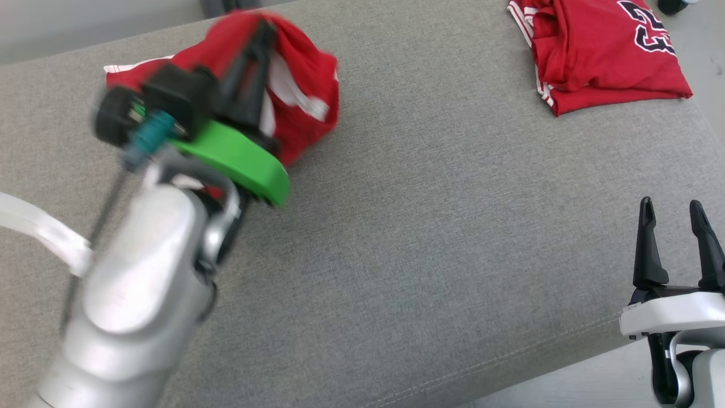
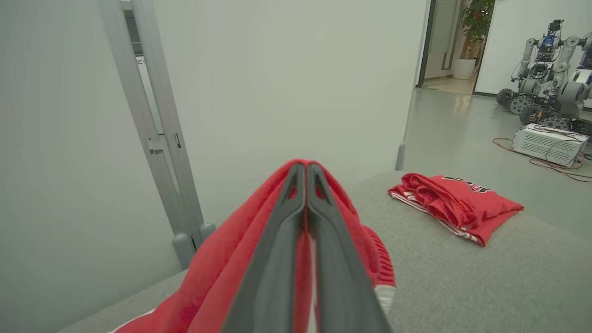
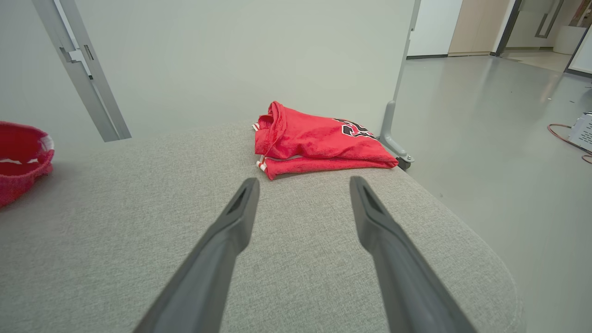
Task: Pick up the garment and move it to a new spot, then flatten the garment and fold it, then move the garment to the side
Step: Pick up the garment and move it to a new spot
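Garment (image 1: pixel 306 96), red with white trim: bunched up and pinched in the left gripper (image 1: pixel 264 31), far across the grey cushion (image 1: pixel 453 226) from the folded jersey (image 1: pixel 606 51), toward the robot's left. Blurred in the head view, cloth heaped around and behind the dark fingers, a white-striped edge trailing out on the side away from the jersey.

Seen along the left wrist: left gripper (image 2: pixel 305 167) closed, fingers pressed together nearly their whole length with a thin strip of red fabric caught between them. Garment (image 2: pixel 222 268) draped over both sides of the fingers and spilling down toward the cushion (image 2: pixel 485 286); ribbed hem and white band hanging on the side nearer the jersey (image 2: pixel 462 206).

From the right wrist: garment (image 3: pixel 21 157) as a red mound at the view's left edge, well apart from the folded jersey (image 3: pixel 319 138), bare cushion (image 3: pixel 138 208) between them.

Right gripper (image 1: pixel 670 204) spread wide, holding and touching nothing, near the cushion's front edge on the jersey's side. Same gripper (image 3: pixel 304 181) pointing toward the jersey, fingertips short of it, fingers above the grey fabric.

Folded jersey at the cushion's far right corner, dark numerals on top.
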Robot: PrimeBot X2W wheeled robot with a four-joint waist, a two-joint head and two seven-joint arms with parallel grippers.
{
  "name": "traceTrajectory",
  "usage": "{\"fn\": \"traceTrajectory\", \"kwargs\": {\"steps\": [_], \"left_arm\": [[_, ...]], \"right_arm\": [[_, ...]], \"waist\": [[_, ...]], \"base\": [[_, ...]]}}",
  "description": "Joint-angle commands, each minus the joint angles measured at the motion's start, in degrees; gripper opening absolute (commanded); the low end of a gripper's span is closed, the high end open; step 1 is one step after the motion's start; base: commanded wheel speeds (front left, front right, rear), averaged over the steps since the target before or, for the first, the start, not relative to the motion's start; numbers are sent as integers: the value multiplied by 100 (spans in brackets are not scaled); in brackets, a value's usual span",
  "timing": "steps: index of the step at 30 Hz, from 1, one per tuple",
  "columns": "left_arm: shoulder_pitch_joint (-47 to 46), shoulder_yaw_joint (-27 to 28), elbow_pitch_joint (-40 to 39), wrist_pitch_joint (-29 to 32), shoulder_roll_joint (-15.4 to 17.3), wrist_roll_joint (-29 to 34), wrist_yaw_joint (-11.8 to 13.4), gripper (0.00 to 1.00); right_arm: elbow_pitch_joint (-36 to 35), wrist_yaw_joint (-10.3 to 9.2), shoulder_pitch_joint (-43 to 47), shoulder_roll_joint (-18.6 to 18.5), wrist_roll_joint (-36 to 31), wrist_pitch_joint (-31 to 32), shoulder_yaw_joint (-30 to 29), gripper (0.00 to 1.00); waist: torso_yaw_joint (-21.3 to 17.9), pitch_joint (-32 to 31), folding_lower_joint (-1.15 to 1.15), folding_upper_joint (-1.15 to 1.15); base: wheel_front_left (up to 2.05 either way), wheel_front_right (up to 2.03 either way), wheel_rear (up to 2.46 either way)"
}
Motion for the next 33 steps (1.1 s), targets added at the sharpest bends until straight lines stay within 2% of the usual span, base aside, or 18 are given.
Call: {"fn": "traceTrajectory", "kwargs": {"steps": [1,11,13,19,23,24,25,28,33], "left_arm": [[284,-111,5,-29,-71,-20,36,0],[1335,-1007,689,-236,-647,38,-88,0],[1494,-1212,807,-267,-817,20,-175,0],[1688,-1618,978,-373,-1109,-1,-294,0],[1691,-1727,1123,-425,-1187,-69,-302,0],[1670,-1716,1146,-473,-1200,-61,-270,38],[1641,-1694,1182,-543,-1213,-64,-236,100],[1546,-1577,1232,-759,-1178,-34,-145,100],[1474,-1200,1158,-1065,-851,-59,46,100]], "right_arm": [[38,-12,1,14,32,-47,21,100],[212,-12,-62,21,22,-95,74,100],[238,-12,-34,20,15,-98,69,100],[257,-12,49,22,-4,-52,77,100],[254,-12,55,11,-10,-24,108,100],[251,-12,64,11,-11,-18,108,100],[252,-12,80,11,-12,-12,95,100],[259,-12,126,12,-15,-5,75,100],[281,-12,173,13,-4,3,81,100]], "waist": [[5,-4,0,0],[138,-119,0,0],[179,-178,0,0],[287,-325,0,0],[344,-382,0,0],[355,-394,0,0],[375,-417,0,0],[428,-489,0,0],[512,-619,0,0]], "base": [[0,0,0],[0,0,0],[0,0,0],[0,0,0],[0,0,0],[0,0,0],[0,0,0],[0,0,0],[0,0,0]]}}
